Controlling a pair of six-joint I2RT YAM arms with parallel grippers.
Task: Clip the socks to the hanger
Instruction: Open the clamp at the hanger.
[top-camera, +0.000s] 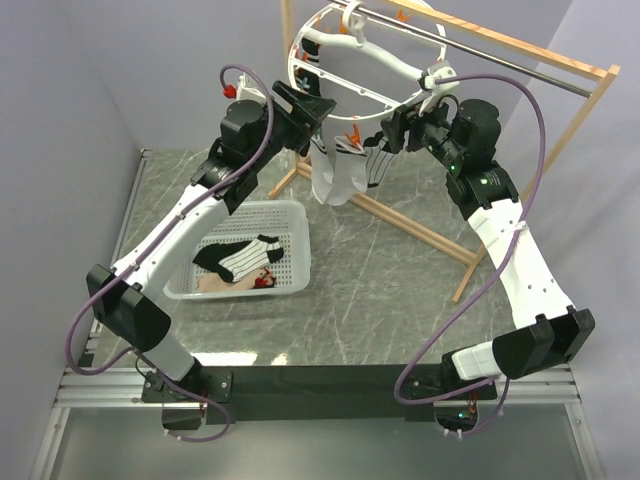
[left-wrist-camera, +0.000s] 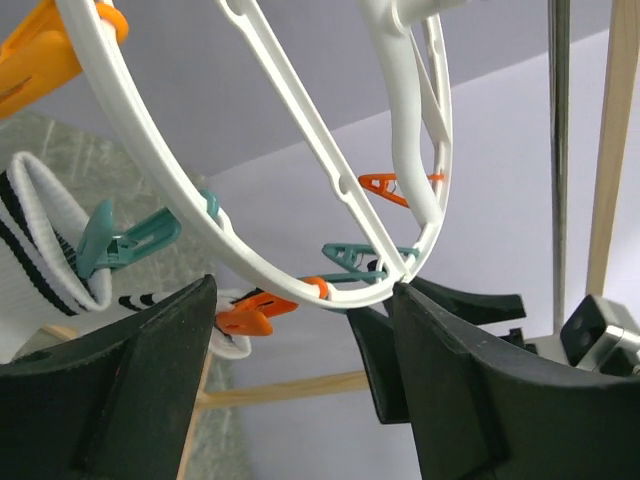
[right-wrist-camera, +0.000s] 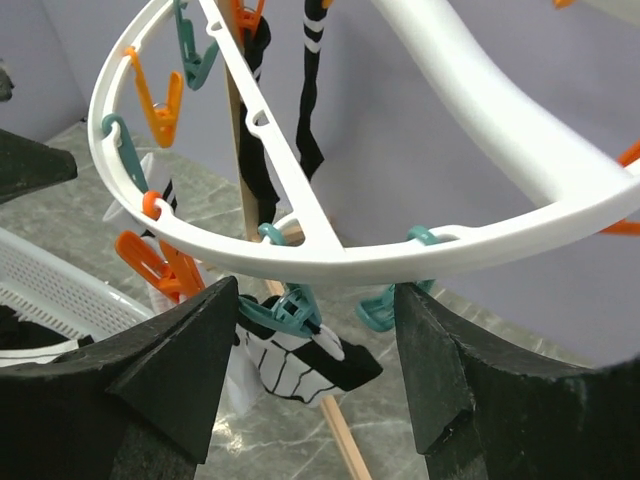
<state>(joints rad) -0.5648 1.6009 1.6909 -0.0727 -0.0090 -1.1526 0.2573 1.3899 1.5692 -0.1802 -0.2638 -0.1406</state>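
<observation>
Hovering at the rim of the large round white plastic hanger (top-camera: 390, 55), the left pincer (left-wrist-camera: 303, 288) and the right pincer (right-wrist-camera: 315, 287) both stand wide open, gripping nothing, near clipped white black-cuffed fabric socks (top-camera: 335, 172).

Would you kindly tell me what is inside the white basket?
A black-and-white striped sock lies in the basket, over a pale pinkish item. The left arm crosses the basket's left edge, hiding whatever sits beneath it.

white basket (top-camera: 302, 255), wooden frame (top-camera: 420, 229), grey table (top-camera: 370, 300)
</observation>
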